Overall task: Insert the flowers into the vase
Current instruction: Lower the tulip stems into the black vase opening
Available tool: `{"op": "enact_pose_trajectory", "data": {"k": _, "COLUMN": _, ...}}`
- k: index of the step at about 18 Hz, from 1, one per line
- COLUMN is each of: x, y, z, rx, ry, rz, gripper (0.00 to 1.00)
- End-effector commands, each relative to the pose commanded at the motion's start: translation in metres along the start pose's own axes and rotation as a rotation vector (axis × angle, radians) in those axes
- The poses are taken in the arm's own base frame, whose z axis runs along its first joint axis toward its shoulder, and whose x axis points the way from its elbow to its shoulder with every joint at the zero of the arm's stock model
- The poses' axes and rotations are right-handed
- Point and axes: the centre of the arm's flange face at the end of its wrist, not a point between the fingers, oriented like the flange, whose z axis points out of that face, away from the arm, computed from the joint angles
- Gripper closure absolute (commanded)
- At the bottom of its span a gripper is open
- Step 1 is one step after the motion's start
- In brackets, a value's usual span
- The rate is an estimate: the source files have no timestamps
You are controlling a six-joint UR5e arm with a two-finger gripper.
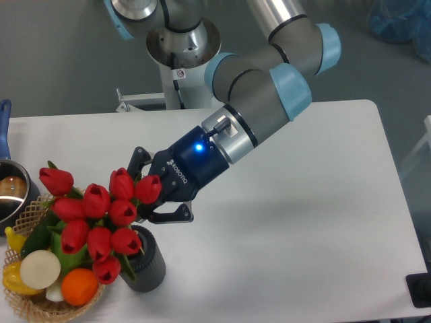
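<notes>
The flowers (94, 215), a bunch of red tulip buds with green leaves, hang tilted high over the table's left side. The buds overlap the left part of the vase and the top of the basket. My gripper (145, 191) comes in from the right and is shut on the flowers; the buds hide the stems where I hold them. The vase (149, 264), a small dark grey ribbed cylinder, stands upright below the gripper. The lowest buds cover the left of its rim. I cannot tell whether any stem is inside it.
A wicker basket (39, 311) with fake fruit and vegetables sits at the front left corner, right beside the vase. A steel pot (9, 195) with a blue handle (5, 116) stands at the left edge. The robot base (180, 54) rises behind the table.
</notes>
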Motion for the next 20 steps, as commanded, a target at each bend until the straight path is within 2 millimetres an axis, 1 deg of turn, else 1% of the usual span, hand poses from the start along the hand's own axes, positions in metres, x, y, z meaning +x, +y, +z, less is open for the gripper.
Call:
{"op": "enact_pose_trajectory", "data": {"k": 3, "x": -0.007, "y": 0.012, "z": 0.004, "rx": 0.0, "ry": 0.006, "rz": -0.016, "gripper": 0.92}}
{"op": "enact_pose_trajectory", "data": {"k": 7, "x": -0.006, "y": 0.03, "z": 0.007, "rx": -0.002, "ry": 0.015, "rz": -0.026, "gripper": 0.9}}
{"op": "enact_pose_trajectory", "data": {"k": 10, "x": -0.004, "y": 0.048, "z": 0.011, "rx": -0.009, "ry": 0.023, "rz": -0.009, "gripper": 0.89}}
{"op": "enact_pose_trajectory", "data": {"k": 13, "x": -0.006, "y": 0.063, "z": 0.015, "rx": -0.018, "ry": 0.027, "rz": -0.022, "gripper": 0.89}}
{"op": "enact_pose_trajectory", "data": {"k": 16, "x": -0.011, "y": 0.073, "z": 0.019, "rx": -0.022, "ry": 0.031, "rz": -0.03, "gripper": 0.87}}
{"op": "enact_pose_trajectory", "data": {"k": 20, "x": -0.012, "y": 0.082, "z": 0.022, "rx": -0.027, "ry": 0.035, "rz": -0.038, "gripper": 0.85}}
